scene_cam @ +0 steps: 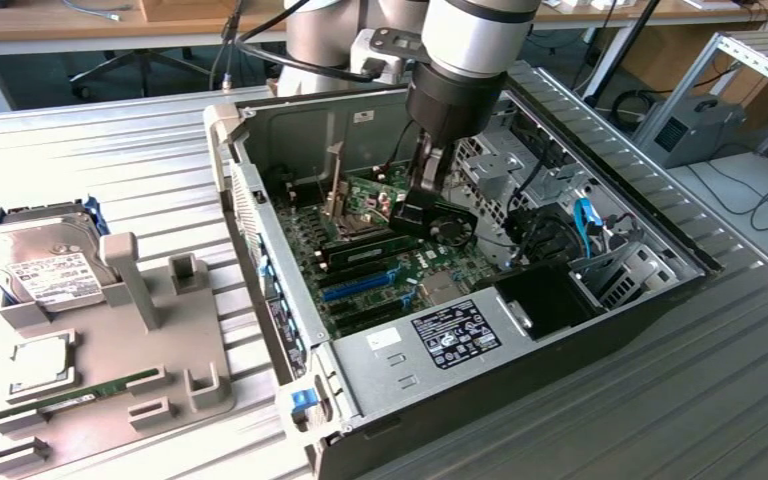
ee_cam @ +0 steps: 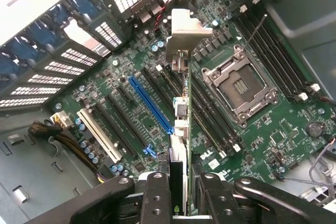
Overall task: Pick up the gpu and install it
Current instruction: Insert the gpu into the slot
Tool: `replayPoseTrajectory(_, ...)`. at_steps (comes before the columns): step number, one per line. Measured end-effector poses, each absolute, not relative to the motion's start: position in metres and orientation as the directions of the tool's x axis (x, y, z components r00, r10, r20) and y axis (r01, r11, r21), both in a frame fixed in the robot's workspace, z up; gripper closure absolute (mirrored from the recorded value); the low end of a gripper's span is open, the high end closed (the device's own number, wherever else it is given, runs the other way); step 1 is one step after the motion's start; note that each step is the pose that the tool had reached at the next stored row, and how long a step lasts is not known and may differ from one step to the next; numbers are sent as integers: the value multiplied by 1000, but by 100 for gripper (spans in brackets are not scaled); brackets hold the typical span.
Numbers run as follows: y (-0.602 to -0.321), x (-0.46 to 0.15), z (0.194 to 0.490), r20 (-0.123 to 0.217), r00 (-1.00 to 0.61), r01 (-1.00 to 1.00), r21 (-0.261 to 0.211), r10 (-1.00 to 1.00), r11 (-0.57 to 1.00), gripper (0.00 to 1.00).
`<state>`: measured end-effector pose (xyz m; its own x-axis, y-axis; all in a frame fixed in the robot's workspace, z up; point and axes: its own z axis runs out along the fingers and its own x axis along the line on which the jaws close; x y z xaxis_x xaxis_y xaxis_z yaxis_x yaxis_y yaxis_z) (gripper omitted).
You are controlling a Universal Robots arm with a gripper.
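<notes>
Exterior view first: hand (scene_cam: 424, 215) hangs inside the open computer case (scene_cam: 651, 290), just over the green motherboard (scene_cam: 404, 265). It is pinching the gpu (scene_cam: 440, 222), whose black fan sits right below the fingers and close to the board. Black expansion slots and a blue slot (scene_cam: 355, 288) lie just below and to the exterior view's left of the hand. Well away from the hand, outside the case on the ribbed metal counter (scene_cam: 117, 160), a grey fixture tray (scene_cam: 157, 330) carries a silver hard drive (scene_cam: 40, 265) with a white label and a long narrow RAM stick (scene_cam: 84, 392).

Wrist view next: the hand (ee_cam: 180, 192) fingers (ee_cam: 156, 195) are clamped on either side of the gpu (ee_cam: 181, 119), seen edge-on as a thin card running straight out from the hand. Its silver metal bracket (ee_cam: 185, 32) is at the far end from the hand, toward the perforated back wall of the case. The card hangs above the motherboard (ee_cam: 262, 129), between the long blue slot (ee_cam: 151, 106) on one side and the empty CPU socket (ee_cam: 241, 90) on the other. A white slot (ee_cam: 98, 135) lies further out beyond the blue one.
</notes>
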<state>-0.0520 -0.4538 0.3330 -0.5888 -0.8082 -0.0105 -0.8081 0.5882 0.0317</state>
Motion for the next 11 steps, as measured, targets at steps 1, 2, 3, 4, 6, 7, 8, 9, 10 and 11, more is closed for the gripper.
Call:
replayPoseTrajectory(1, -454, -52, 333, -10, -586, -810, 32, -810, 586, 74)
replayPoseTrajectory(2, -454, -52, 333, -10, -584, -812, 32, -812, 583, 74)
replayPoseTrajectory(3, -454, -52, 333, -11, -581, -813, 32, -814, 581, 74)
replayPoseTrajectory(4, -454, -52, 333, -10, -579, -815, 32, -815, 578, 74)
replayPoseTrajectory(6, -454, -52, 333, -11, -574, -819, 32, -819, 573, 74)
replayPoseTrajectory(7, -454, -52, 333, -10, -571, -821, 32, -821, 570, 74)
replayPoseTrajectory(8, -454, -52, 333, -10, -566, -824, 32, -824, 566, 74)
replayPoseTrajectory(9, -454, -52, 333, -11, -563, -826, 32, -826, 562, 74)
replayPoseTrajectory(10, -454, -52, 333, -10, -561, -828, 32, -828, 560, 74)
replayPoseTrajectory(11, -454, -52, 333, -10, -557, -830, 32, -830, 557, 74)
